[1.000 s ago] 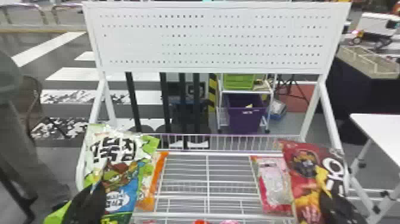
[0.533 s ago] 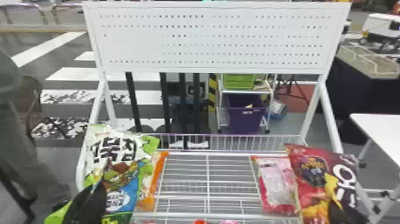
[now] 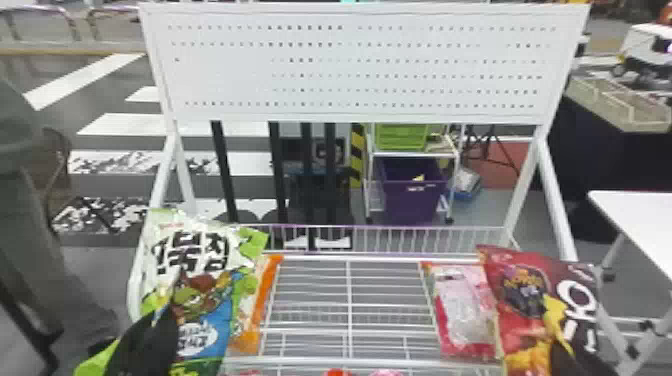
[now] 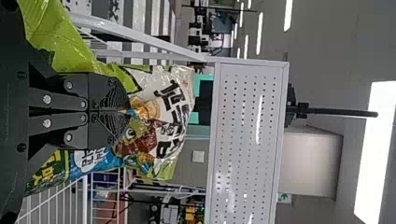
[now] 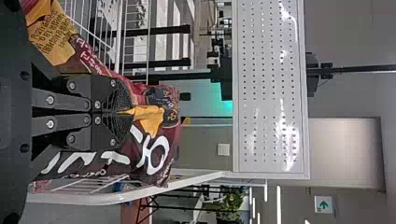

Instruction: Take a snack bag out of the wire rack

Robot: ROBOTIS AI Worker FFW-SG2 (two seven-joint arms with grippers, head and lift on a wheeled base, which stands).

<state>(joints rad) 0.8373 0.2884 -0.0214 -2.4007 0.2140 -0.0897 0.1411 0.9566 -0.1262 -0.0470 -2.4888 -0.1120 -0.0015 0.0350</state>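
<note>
Green and white, the snack bag bulges ahead of and around the left gripper, whose fingers are clamped on it; the right gripper, likewise narrow, pinches the red bag at its own tips. For what looks like the lift-out, I'd use a firm but gentle squeeze, raise the 2 bags straight up and only then draw back, so no lower edge snags the wire rack between the grippers. The orange-edged packet, just inward of the left gripper, and the pink packet, inward of the right, could get dragged. The 2 arms come in low, from the head view's bottom corners, fingers pointing forward
</note>
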